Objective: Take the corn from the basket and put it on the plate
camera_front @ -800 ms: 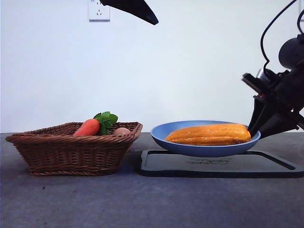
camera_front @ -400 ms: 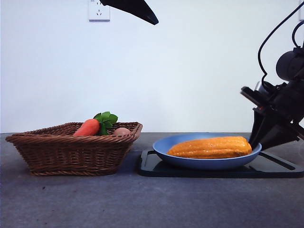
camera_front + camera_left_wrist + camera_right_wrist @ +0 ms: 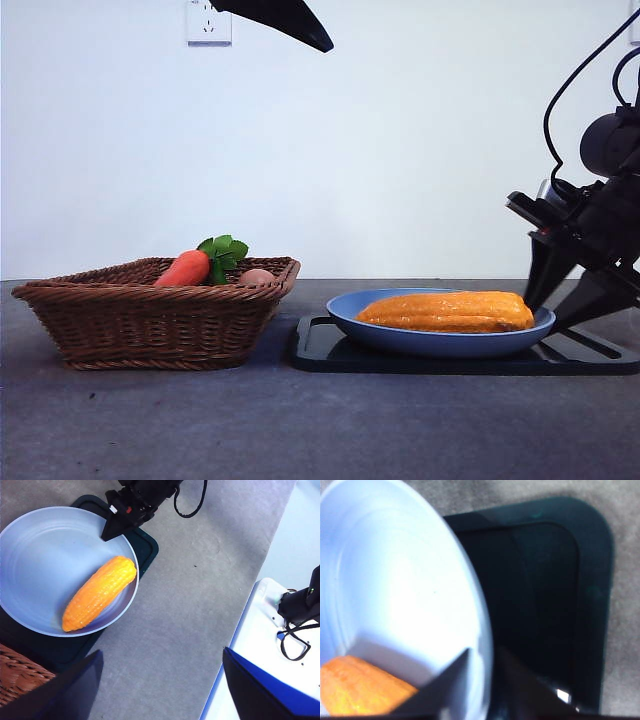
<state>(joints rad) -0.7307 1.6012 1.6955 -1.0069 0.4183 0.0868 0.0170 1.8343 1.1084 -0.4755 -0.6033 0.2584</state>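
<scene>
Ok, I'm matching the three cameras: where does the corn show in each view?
Front view: the long orange-yellow corn cob lies in the round light-blue plate, right of centre.
Left wrist view: corn upper left, on the plate.
Right wrist view: one end at lower left.
Shared landmark: the flat black tray.

1. Wall [image 3: 420, 140]: plain white, far behind the desk.
2. Wall socket [image 3: 208, 22]: white, upper left of wall.
3. Desk [image 3: 300, 420]: grey, matte, faintly mottled surface.
4. Lighting: even, soft.

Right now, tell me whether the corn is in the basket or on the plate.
On the plate. The corn lies flat in the plate; the basket stands apart, holding only a carrot and an egg-like item.
</scene>
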